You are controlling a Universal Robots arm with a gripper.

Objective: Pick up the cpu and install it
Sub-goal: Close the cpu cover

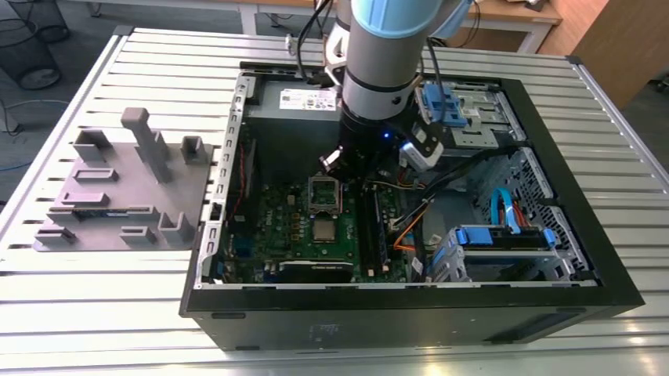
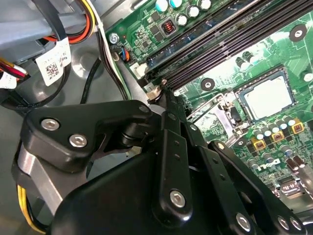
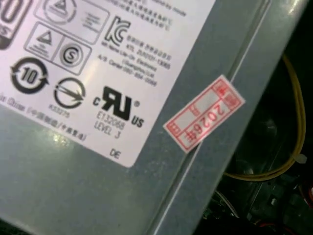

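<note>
while my arm reaches into the open computer case, my gripper hangs low over the green motherboard, near the middle of the exterior view. it is closed, with nothing in it. the cpu lies flat in its socket on the board, below my gripper in the frame and apart from it. in the second wrist view the cpu shows a pale silver top inside a dark border. a raised metal frame stands between my gripper and the chip, just beside my tool. the black memory slots run close alongside. a tangle of coloured cables crowds the exterior view's right of my gripper, with blue drive brackets beyond. behind my arm sits the grey power supply. in the first wrist view its label carries a red sticker, with a yellow wire beside the housing. a grey fixture tray rests on the slatted table at the exterior view's left.
</note>
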